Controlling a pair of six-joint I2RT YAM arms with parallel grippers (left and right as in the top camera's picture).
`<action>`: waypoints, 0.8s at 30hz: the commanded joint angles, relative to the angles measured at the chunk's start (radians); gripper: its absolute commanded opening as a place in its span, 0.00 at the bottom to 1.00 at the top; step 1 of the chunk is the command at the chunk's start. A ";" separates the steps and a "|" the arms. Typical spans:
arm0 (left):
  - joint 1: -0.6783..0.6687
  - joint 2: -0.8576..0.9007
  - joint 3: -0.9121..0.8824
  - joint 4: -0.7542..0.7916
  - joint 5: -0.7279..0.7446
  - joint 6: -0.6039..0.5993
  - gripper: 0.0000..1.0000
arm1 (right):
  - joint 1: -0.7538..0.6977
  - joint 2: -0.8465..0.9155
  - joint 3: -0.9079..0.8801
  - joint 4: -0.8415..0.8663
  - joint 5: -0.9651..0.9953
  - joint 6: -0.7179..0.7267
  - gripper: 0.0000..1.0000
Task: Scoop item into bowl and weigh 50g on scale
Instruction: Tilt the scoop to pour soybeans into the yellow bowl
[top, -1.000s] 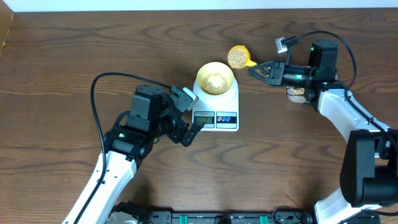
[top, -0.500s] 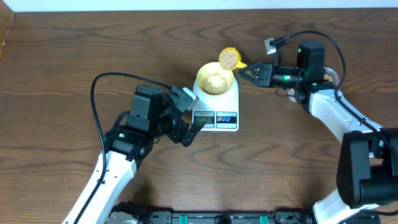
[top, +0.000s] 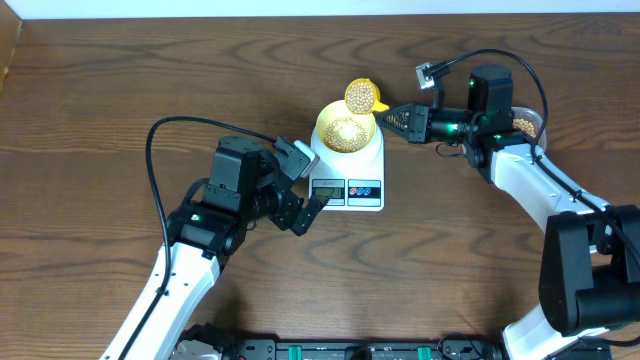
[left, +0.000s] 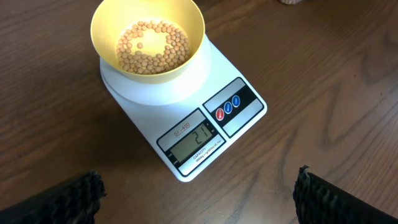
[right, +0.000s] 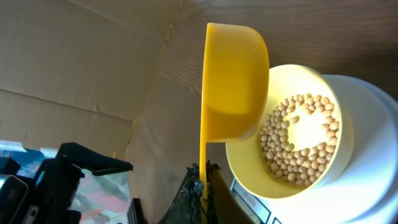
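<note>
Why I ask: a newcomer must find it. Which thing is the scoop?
On the table, find the white scale with a pale-yellow bowl on it. The scoop hangs above the bowl's far rim, in the right gripper: smaller, deeper yellow, full of beans.

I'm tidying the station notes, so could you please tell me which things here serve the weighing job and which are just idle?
In use: bowl, beans, scale, yellow scoop in the shut right gripper, tub holding more beans.
Idle: open left gripper, black cable.
</note>
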 joint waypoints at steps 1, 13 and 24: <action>0.003 0.006 -0.015 -0.003 0.010 0.020 1.00 | 0.007 0.012 0.001 0.003 -0.006 -0.072 0.01; 0.003 0.006 -0.015 -0.003 0.010 0.021 1.00 | 0.007 0.012 0.001 0.003 -0.006 -0.243 0.01; 0.003 0.006 -0.015 -0.003 0.010 0.021 1.00 | 0.007 0.012 0.001 0.003 -0.005 -0.345 0.01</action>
